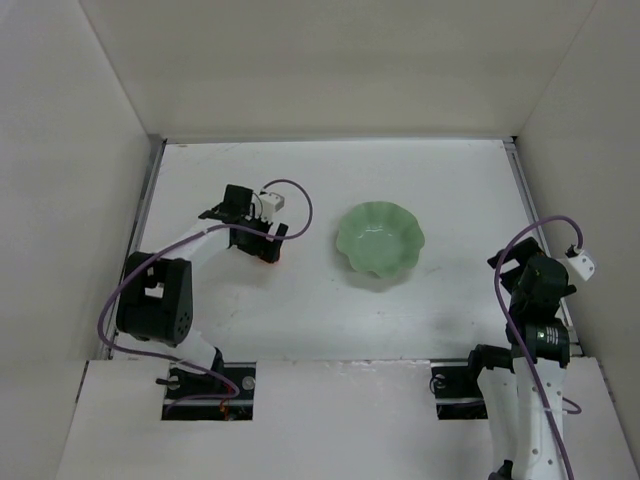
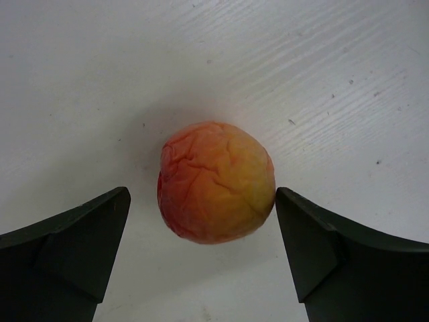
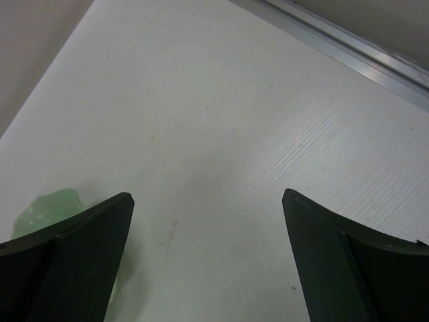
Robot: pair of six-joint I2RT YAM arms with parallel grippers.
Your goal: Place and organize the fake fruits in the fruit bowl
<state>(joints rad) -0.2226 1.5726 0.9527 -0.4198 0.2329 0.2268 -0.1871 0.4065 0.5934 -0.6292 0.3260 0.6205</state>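
The fake fruit, a small orange ball with a yellowish patch and wrinkled skin, lies on the white table. My left gripper is open and straddles it. The right finger is at the fruit's side, and the left finger stands a little apart from it. In the top view the fruit peeks out under the left gripper, left of the mint-green scalloped fruit bowl. The bowl looks empty. My right gripper is open and empty above bare table, with the bowl's rim at its lower left.
White walls enclose the table on the left, back and right. A metal rail runs along the right edge. The right arm is folded near the front right corner. Purple cables loop off both arms.
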